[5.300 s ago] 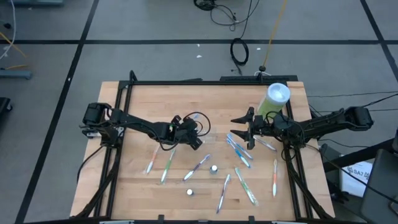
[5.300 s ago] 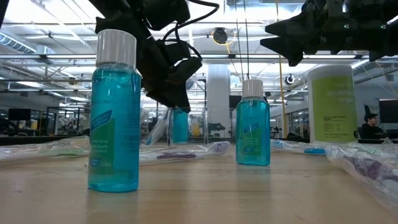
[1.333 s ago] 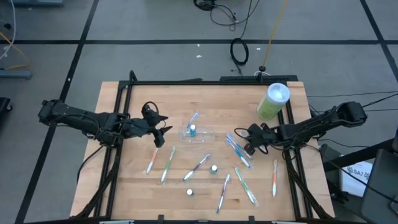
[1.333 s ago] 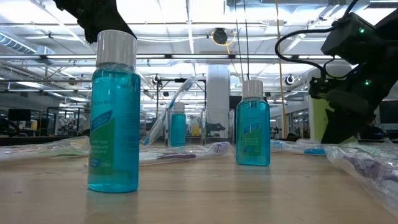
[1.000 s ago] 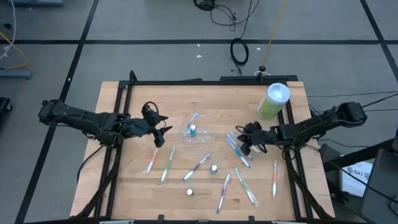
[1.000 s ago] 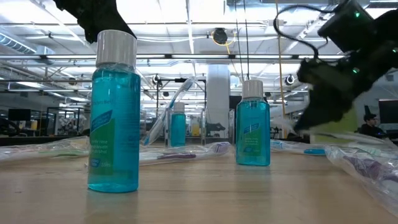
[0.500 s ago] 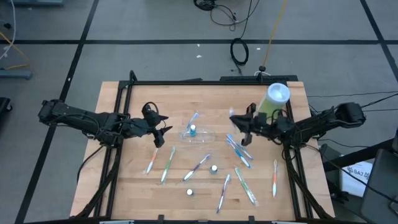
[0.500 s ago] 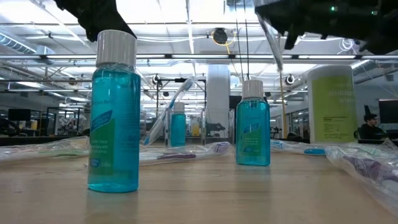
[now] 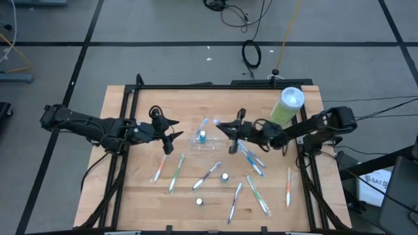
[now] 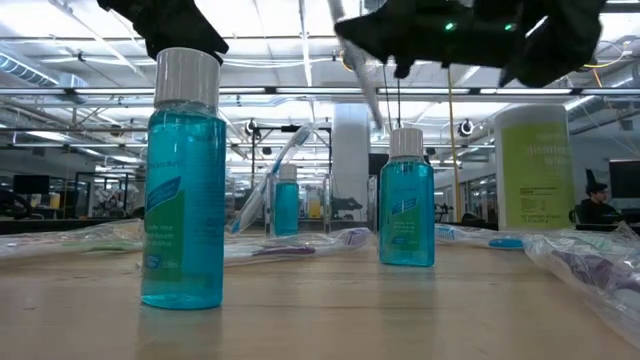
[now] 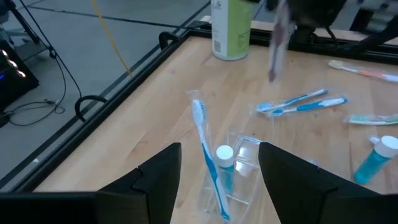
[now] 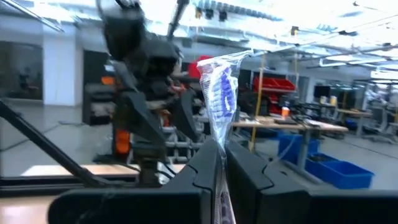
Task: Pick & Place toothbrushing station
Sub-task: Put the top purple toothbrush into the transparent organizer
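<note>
A clear plastic cup point(image 9: 208, 139) stands near the table's middle with a blue toothbrush point(image 11: 202, 146) and a small teal bottle point(image 11: 223, 163) inside. My right gripper point(image 9: 228, 130) hovers just right of the cup, shut on a toothbrush in a clear wrapper point(image 10: 364, 78); the wrapped toothbrush point(image 12: 221, 93) also shows in the right wrist view. My left gripper point(image 9: 172, 134) waits open left of the cup and faces it, its own view point(image 11: 219, 152) showing nothing between the fingers. Several more toothbrushes point(image 9: 251, 162) lie flat on the wood. My right gripper pinches the wrapped toothbrush between its two fingers, part way along its length point(image 12: 220, 163). The fingers come about level from the table's right and lie across it. The brush is lifted clear and nearly upright: one end rises above the fingers, and the other end point(image 11: 272, 73) hangs below.
A tall light-green canister point(image 9: 287, 106) stands at the far right. Two small teal bottles point(image 10: 183, 180) point(image 10: 406, 200) stand near the front edge, seen from above as round caps point(image 9: 225, 176) point(image 9: 200, 202). A black rail point(image 9: 215, 85) frames the table.
My right gripper has risen from the toothbrushes at the table's right with the wrapped toothbrush, lifting it clear. It has swung toward the cup near the middle, tipping from pointing down to about level. It was part open earlier and is now shut.
</note>
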Tool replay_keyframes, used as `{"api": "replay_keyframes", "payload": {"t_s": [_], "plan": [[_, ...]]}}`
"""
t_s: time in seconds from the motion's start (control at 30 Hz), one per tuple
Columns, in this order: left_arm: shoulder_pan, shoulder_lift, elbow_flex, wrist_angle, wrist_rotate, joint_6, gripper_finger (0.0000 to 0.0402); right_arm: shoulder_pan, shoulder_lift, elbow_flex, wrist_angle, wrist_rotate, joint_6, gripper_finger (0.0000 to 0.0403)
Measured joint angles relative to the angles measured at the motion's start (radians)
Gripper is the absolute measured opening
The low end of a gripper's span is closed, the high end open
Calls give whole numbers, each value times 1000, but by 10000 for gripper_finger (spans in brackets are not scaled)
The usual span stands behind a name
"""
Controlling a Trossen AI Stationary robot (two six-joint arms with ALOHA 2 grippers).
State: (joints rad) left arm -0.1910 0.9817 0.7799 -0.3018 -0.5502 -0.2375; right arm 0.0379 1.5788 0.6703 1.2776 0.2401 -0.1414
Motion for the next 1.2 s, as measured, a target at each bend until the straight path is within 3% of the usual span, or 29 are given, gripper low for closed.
{"api": "replay_keyframes", "payload": {"t_s": [0.37,0.57,0.97,1.2], "plan": [[0,0,0,-8,0,0,223,-60,199,65,68,1,164,15],[0,0,0,-10,1,0,223,-57,266,65,100,183,269,15],[0,0,0,-11,2,-2,223,-56,353,64,91,178,357,18],[0,0,0,-44,32,-14,223,-50,353,63,11,188,363,56]]}}
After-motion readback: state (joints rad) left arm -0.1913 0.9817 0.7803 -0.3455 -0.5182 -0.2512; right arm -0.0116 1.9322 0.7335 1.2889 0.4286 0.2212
